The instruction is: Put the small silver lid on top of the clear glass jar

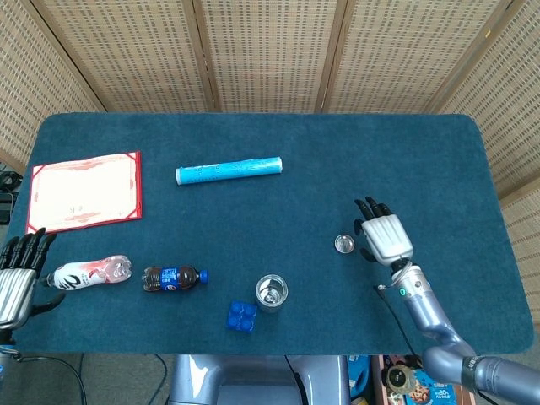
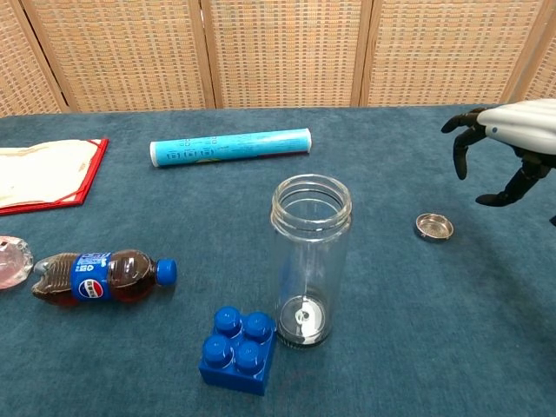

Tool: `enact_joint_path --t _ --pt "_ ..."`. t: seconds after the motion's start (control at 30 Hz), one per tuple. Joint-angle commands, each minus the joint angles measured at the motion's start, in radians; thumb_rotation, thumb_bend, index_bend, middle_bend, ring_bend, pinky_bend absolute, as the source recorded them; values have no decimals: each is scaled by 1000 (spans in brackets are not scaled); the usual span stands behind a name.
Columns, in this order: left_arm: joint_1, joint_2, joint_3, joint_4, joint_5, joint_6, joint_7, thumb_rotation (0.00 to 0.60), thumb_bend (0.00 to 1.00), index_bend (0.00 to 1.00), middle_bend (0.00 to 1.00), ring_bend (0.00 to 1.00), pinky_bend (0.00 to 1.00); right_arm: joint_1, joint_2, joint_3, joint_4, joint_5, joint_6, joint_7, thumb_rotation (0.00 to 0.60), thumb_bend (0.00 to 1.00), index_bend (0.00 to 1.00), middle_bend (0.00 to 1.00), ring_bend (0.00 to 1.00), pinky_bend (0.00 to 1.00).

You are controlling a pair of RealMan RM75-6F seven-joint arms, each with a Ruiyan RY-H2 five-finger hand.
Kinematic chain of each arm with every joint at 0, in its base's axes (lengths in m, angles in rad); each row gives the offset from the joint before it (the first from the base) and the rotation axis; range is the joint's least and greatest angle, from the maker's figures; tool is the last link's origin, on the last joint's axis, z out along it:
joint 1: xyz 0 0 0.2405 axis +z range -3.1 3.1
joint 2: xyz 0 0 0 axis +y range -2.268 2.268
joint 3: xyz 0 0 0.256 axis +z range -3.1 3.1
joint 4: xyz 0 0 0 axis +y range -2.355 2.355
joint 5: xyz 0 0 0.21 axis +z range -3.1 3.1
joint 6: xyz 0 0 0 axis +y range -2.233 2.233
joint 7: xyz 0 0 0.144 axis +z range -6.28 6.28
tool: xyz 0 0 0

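The small silver lid (image 1: 343,245) (image 2: 433,227) lies on the blue table, right of the jar. The clear glass jar (image 1: 272,293) (image 2: 310,261) stands upright with its mouth uncovered, near the front edge. My right hand (image 1: 385,238) (image 2: 508,143) hovers just right of the lid, fingers half-curled and pointing forward-left, holding nothing. My left hand (image 1: 17,272) rests open at the table's far left edge, beside a pink bottle; the chest view does not show it.
A blue toy brick (image 1: 242,316) (image 2: 238,349) sits against the jar's left side. A cola bottle (image 1: 173,278) (image 2: 102,276) and a pink bottle (image 1: 89,273) lie further left. A light blue tube (image 1: 228,170) (image 2: 229,146) lies behind, and a red-edged certificate (image 1: 85,191) at back left.
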Motion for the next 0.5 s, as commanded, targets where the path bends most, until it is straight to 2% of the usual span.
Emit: enact_joint_path --t 0.03,0.5 --pt "-2 -2 2 2 0 -6 3 600 177 0 0 0 0 15 -20 -5 24 17 -15 -5 600 479 506 170 0 220" --pt "-16 -17 1 18 -16 -36 9 600 178 0 0 0 0 93 -122 -12 136 101 -60 -34 600 504 507 171 0 223"
